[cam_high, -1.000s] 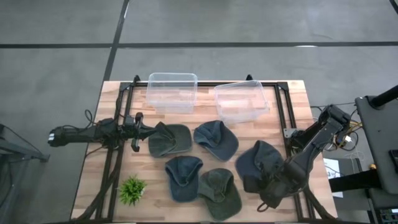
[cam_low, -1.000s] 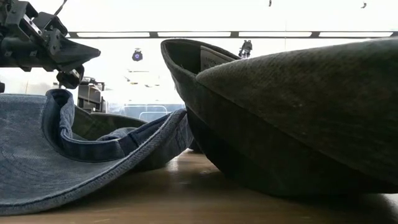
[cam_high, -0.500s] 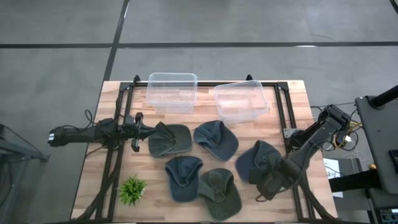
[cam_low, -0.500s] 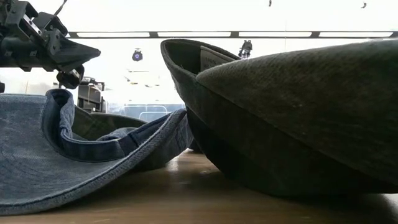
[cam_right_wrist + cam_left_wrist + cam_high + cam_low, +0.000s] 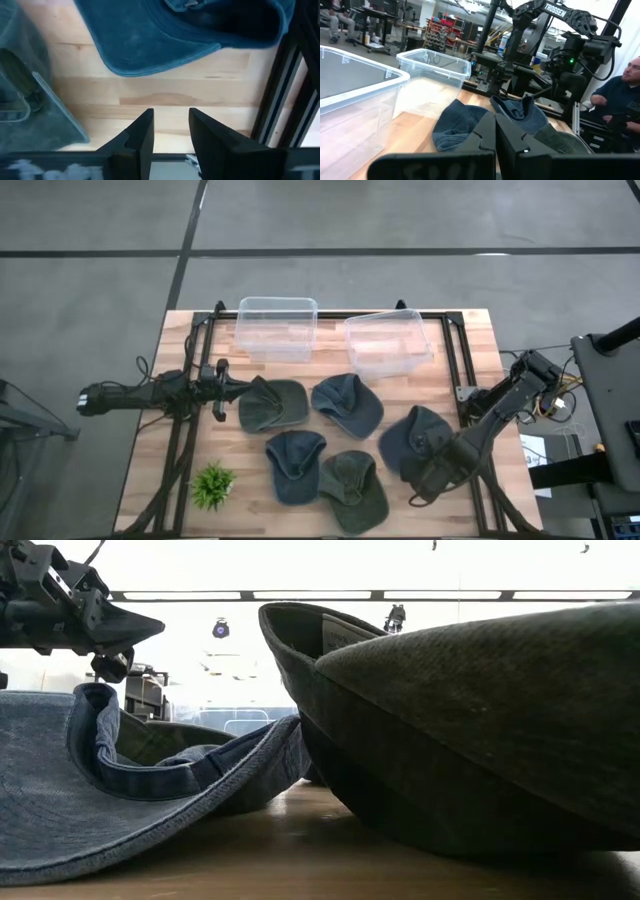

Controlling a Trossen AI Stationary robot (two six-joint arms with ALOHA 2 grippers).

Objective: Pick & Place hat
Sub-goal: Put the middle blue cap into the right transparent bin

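Several hats lie on the wooden table: an olive one (image 5: 272, 405), a blue one (image 5: 348, 404), a blue one (image 5: 295, 465), an olive one (image 5: 355, 488) and a dark blue one (image 5: 415, 442). My right gripper (image 5: 428, 483) points down at bare wood just near of the dark blue hat's brim (image 5: 165, 50). It is open (image 5: 170, 132), with nothing between its fingers. My left gripper (image 5: 232, 387) waits level at the table's left, shut (image 5: 495, 137), beside the far olive hat.
Two clear plastic bins (image 5: 277, 326) (image 5: 390, 342) stand at the far edge. A small green plant (image 5: 212, 485) sits near left. A black frame rail (image 5: 280, 85) runs along the table's right edge beside my right gripper. A person (image 5: 620, 95) sits beyond the table.
My right gripper has tipped to point more steeply down and has edged a little toward the dark blue hat. The hats have stayed where they were.
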